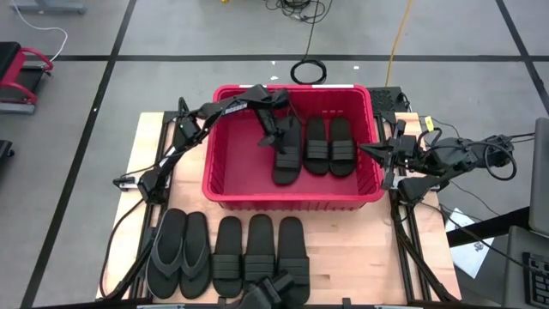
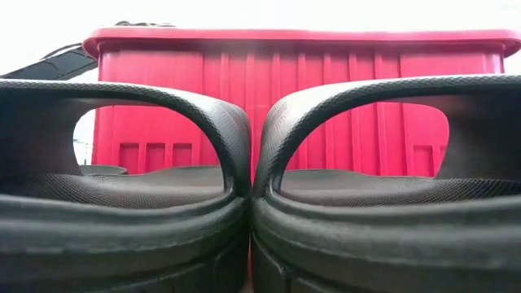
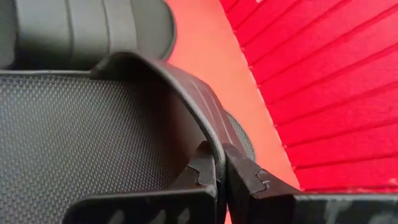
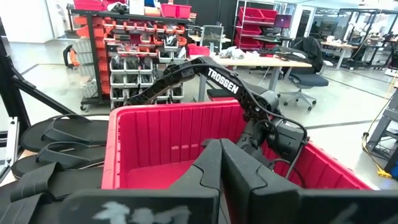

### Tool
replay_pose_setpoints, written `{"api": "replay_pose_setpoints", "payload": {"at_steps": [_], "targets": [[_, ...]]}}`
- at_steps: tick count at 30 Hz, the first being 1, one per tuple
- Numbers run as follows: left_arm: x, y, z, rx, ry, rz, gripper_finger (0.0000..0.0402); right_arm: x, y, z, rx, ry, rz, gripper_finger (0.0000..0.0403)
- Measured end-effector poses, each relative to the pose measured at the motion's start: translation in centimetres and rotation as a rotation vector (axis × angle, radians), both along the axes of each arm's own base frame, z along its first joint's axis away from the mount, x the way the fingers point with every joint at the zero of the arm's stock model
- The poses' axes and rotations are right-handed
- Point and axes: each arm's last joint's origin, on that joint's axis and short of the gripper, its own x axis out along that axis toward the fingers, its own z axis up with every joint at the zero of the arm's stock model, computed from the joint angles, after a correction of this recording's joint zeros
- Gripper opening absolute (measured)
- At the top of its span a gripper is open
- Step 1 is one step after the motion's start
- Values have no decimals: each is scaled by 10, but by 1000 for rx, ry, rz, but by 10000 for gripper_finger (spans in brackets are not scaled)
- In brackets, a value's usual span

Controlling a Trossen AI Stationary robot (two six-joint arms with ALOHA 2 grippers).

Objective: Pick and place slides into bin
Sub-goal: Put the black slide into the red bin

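The red bin stands at mid-table. Two black slides lie side by side on its floor. To their left is a third slide, and my left gripper reaches down into the bin from the far left, shut on its strap. My right gripper is shut on nothing, level beside the bin's right wall. On the table's near part lie two thong flip-flops and three more slides, flat on their soles. My left gripper pinches the ribbed strap's edge between its two fingers, one finger under the strap and one on its outer side. The fingers slant down from the far left. Whether the sole rests on the bin floor I cannot tell.
The low view is filled by two slides' arched straps with the bin's wall behind. Bare bin floor lies left of the held slide. Cables run along both table sides.
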Motion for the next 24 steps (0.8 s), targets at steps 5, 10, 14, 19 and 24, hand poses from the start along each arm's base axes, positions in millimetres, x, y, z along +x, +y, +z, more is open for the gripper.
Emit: {"api": "replay_pose_setpoints", "payload": {"at_steps": [5,10,14,19,24], "targets": [[6,-3,-1,38,-11,-5,1,0,0,0,-10,3,-2,0],[7,-4,-1,60,0,-7,3,0,0,0,-8,2,-3,0],[7,-3,-3,128,39,-8,23,0,0,0,-8,2,-3,0],[8,-6,-2,189,73,-14,63,0,0,0,-7,0,-3,0],[13,-14,-1,240,116,-18,88,0,0,0,-7,-1,-3,0]]}}
